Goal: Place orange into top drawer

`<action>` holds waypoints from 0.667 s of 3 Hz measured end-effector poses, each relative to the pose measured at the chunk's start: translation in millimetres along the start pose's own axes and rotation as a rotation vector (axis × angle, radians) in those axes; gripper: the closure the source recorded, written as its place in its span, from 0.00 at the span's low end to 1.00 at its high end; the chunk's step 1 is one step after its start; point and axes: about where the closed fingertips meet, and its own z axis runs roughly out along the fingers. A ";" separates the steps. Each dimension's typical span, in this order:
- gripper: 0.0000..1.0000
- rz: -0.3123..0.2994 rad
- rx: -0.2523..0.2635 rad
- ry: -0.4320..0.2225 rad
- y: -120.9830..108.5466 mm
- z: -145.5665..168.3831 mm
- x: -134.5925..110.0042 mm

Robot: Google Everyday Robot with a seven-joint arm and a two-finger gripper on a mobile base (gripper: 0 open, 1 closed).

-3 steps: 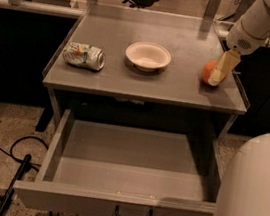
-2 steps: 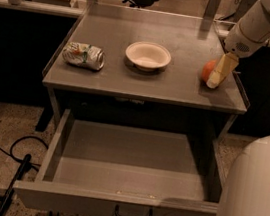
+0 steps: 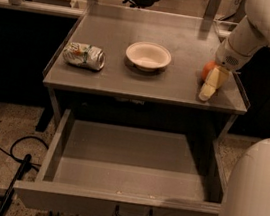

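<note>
The orange (image 3: 207, 70) sits on the grey table top (image 3: 129, 79) near its right edge. My gripper (image 3: 210, 85) reaches down from the upper right and is right at the orange, covering its right side. The orange rests on the table surface. The top drawer (image 3: 133, 155) below the table top is pulled out wide and holds nothing; its dark curved handle (image 3: 132, 215) is on the front panel.
A white bowl (image 3: 148, 56) stands in the middle of the table top. A crushed white-green can (image 3: 84, 55) lies at the left. My white base (image 3: 255, 199) fills the lower right. Black cables (image 3: 15, 163) lie on the floor at the left.
</note>
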 end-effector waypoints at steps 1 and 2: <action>0.18 0.000 -0.003 0.000 0.6 1.3 0.0; 0.41 0.000 -0.003 0.000 0.6 1.3 -0.1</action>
